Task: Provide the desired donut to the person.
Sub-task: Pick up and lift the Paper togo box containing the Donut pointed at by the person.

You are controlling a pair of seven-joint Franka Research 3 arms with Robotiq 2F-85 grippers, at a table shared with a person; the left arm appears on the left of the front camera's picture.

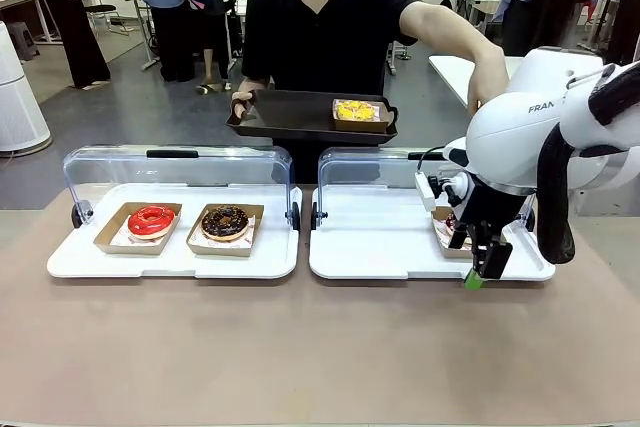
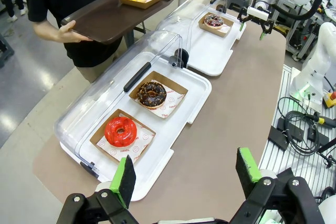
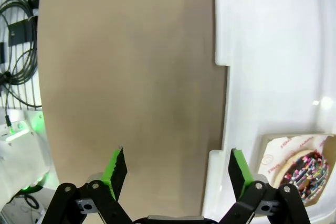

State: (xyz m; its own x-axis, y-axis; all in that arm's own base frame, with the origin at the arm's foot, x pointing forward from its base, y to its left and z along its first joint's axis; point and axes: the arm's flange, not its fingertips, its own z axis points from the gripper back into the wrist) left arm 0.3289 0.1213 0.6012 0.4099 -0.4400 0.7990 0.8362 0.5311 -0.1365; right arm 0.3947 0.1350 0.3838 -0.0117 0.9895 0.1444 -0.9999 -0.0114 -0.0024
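The person (image 1: 325, 22) stands across the table and holds a dark tray (image 1: 285, 115) with one hand. On it lies a yellow donut (image 1: 356, 110) in a cardboard box. Their other hand (image 1: 487, 87) points down above the right white tray (image 1: 380, 247). A sprinkled chocolate donut (image 3: 307, 174) lies on that tray, mostly hidden behind my right arm in the front view. My right gripper (image 1: 475, 262) hangs open and empty over that tray's front edge, beside the donut. At the near end of the table my left gripper (image 2: 186, 174) is open and empty too.
The left white tray (image 1: 80, 262) holds a red donut (image 1: 151, 220) and a chocolate donut (image 1: 225, 222) in boxes. Both trays have clear lids (image 1: 180, 167) raised at the back. Bare brown table (image 1: 300, 347) lies in front. Cables (image 3: 18, 35) hang beyond the table's edge.
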